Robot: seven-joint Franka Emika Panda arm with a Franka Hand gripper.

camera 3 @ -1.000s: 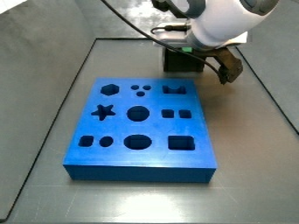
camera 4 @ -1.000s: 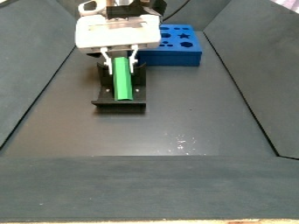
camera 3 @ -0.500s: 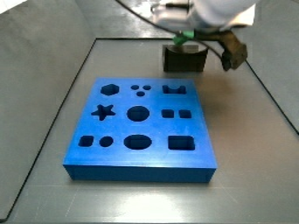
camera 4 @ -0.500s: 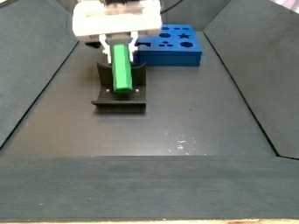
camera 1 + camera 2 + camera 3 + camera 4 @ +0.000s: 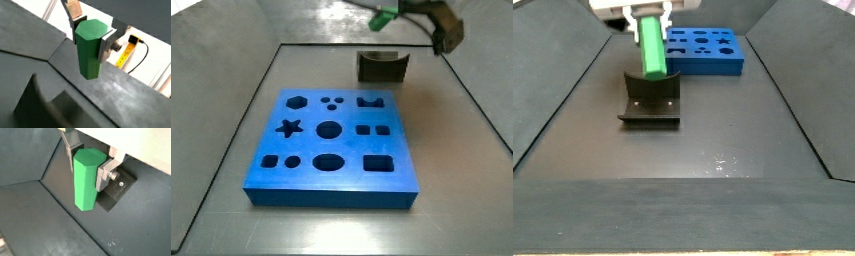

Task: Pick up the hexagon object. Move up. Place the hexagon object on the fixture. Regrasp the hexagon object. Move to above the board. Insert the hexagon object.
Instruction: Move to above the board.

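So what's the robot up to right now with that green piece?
The arm's hand is shut on the hexagon object, a green prism held at a slant by its upper part between the fingers. In a side view the piece hangs in the air above the fixture, clear of it. The board lies apart on the tray floor, and its hexagon cut-out is empty.

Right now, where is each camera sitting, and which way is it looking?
Wrist views: both ride on the arm, looking along the gripper at the green hexagon object it holds; silver fingers show.
Side view: looks down across the blue board to the fixture; the gripper shows at the top edge.
Side view: looks along the dark floor, fixture nearer, board behind; gripper at top.
Shared: all four show the hexagon object.
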